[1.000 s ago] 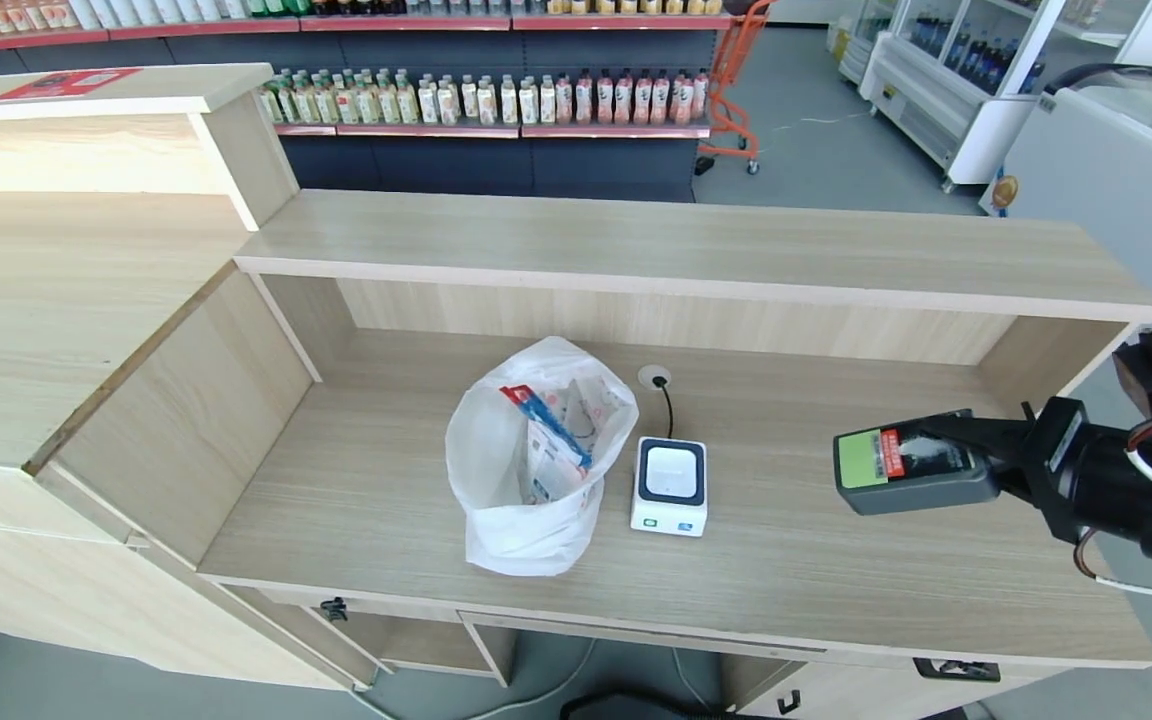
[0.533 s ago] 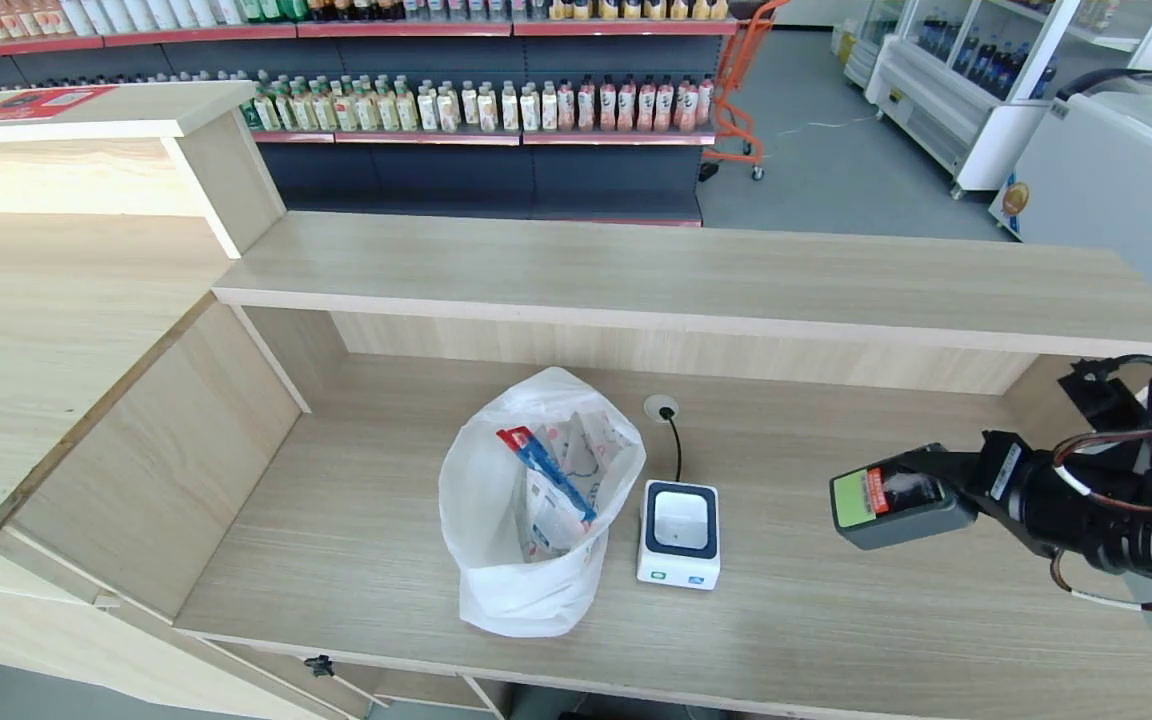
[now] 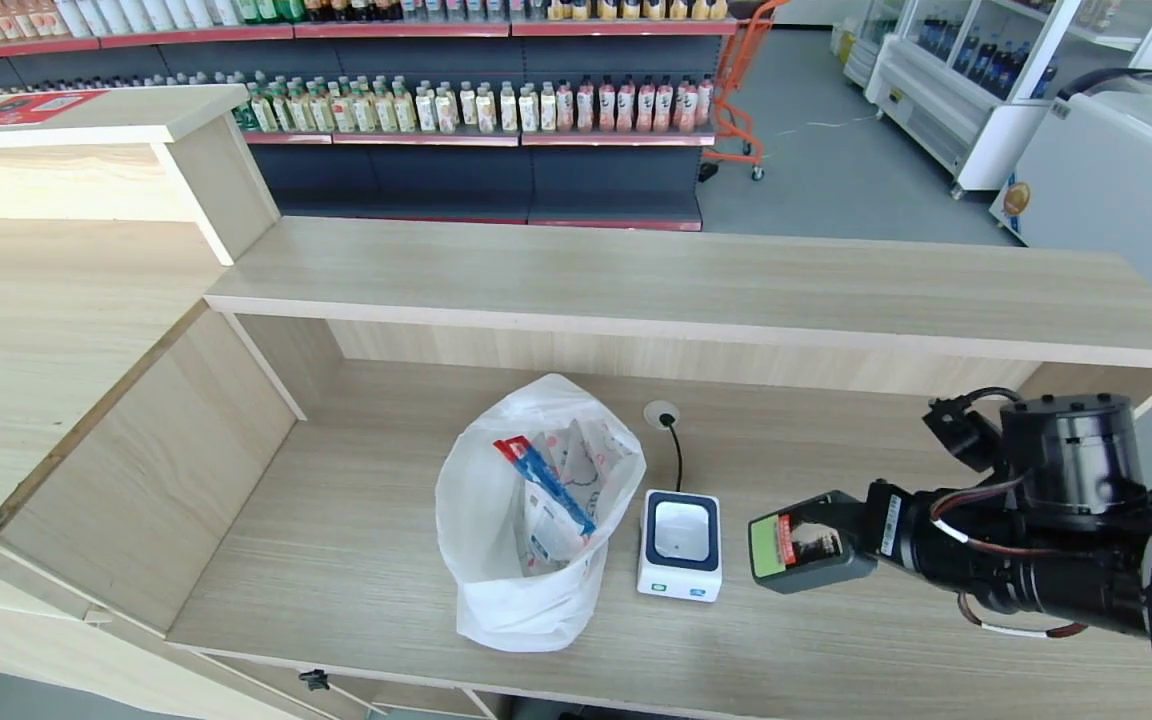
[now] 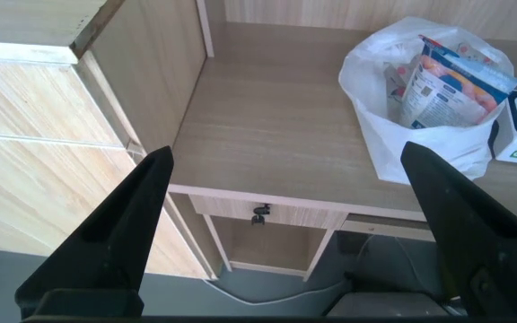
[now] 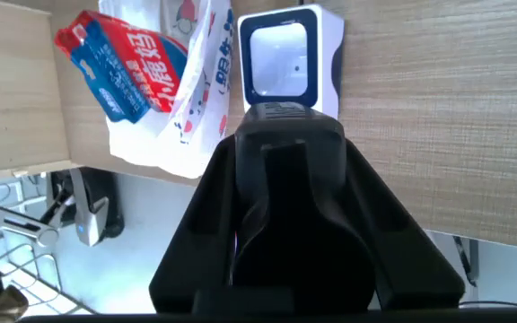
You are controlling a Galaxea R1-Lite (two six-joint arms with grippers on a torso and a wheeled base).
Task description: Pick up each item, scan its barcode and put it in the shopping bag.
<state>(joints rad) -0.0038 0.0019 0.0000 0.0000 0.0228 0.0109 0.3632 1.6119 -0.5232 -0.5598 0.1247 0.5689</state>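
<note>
Desk (image 3: 836, 640) carried a white bag (image 3: 496, 540) holding packets (image 3: 551, 490), with the scanner (image 3: 680, 545) just beside it. Right claw (image 3: 833, 545) pinched a dark box (image 3: 788, 552), green end toward the scanner, seemingly hovering above the desk. Left claw (image 4: 287, 152) hung spread wide off the desk's near edge.

What the views of the checkout desk (image 3: 356, 540) hide

In the right wrist view the dark box the right claw (image 5: 285, 121) grips covers the near edge of the barcode scanner (image 5: 285, 54). In the head view the print on the box's green end is too small to read. The white shopping bag (image 3: 496, 590) veils the lower halves of the packets (image 3: 548, 490) inside.
</note>
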